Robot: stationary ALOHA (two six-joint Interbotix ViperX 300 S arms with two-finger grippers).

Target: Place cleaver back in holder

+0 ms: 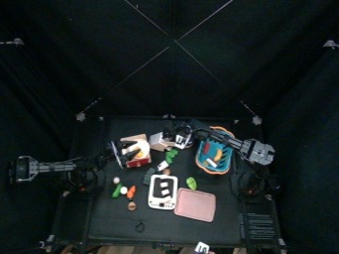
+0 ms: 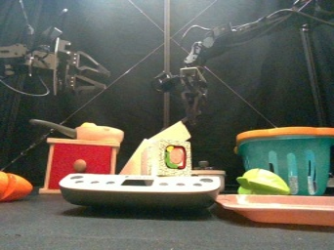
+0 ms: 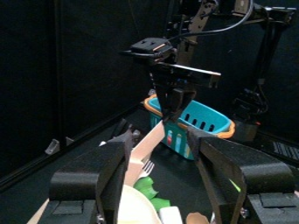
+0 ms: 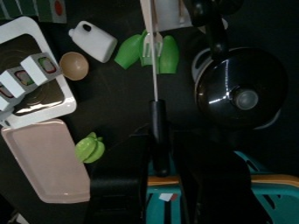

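My right gripper [image 4: 160, 149] is shut on the black handle of the cleaver [image 4: 153, 70], whose thin pale blade points down, edge-on. It hangs [image 2: 190, 98] just to the right of the holder [image 2: 154, 148], a slanted light tan block behind the white scale. In the top view the right gripper [image 1: 179, 134] is right of the holder [image 1: 169, 142]. The left wrist view shows the right gripper [image 3: 170, 94] higher than the holder [image 3: 146, 150]. My left gripper [image 1: 82, 177] is open and empty, raised at the table's left [image 2: 78, 68].
A blue oval basket [image 1: 215, 151] stands right of the holder. A pink board [image 1: 196, 205] and a white scale [image 1: 162, 190] lie at the front. A red box with tan pieces on top [image 2: 81, 161] is at the left. A black pot [image 4: 239, 87] and green toy vegetables [image 4: 138, 48] lie near the blade.
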